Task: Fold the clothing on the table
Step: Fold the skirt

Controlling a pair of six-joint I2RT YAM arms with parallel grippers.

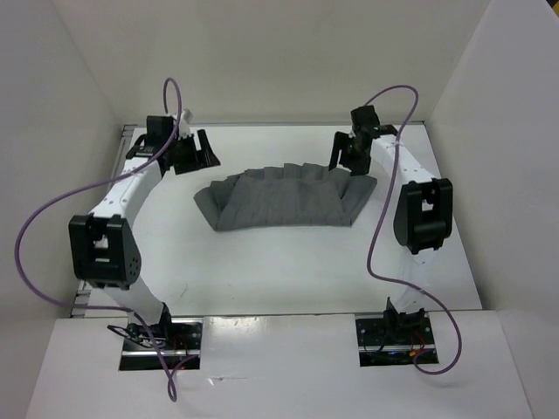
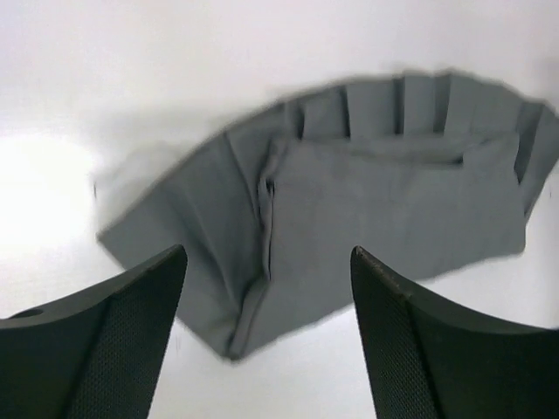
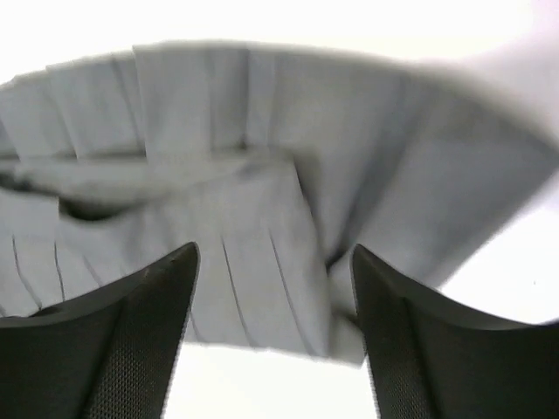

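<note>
The clothing [image 1: 284, 199] is a grey pleated garment folded over into a fan-shaped band across the middle of the table [image 1: 262, 271]. My left gripper [image 1: 194, 153] hovers open beyond its far left corner, clear of the cloth. In the left wrist view the clothing [image 2: 367, 218] lies ahead of the spread fingers [image 2: 131, 332], with nothing between them. My right gripper [image 1: 347, 157] stands open at the far right end of the garment. From the right wrist view the pleated clothing [image 3: 253, 253] shows below the open fingers [image 3: 410, 349], and nothing is gripped.
White upright walls [image 1: 61, 105] close in the table on the left, back and right. Purple cables [image 1: 35, 227] loop beside both arms. The arm bases [image 1: 157, 336] sit at the near edge.
</note>
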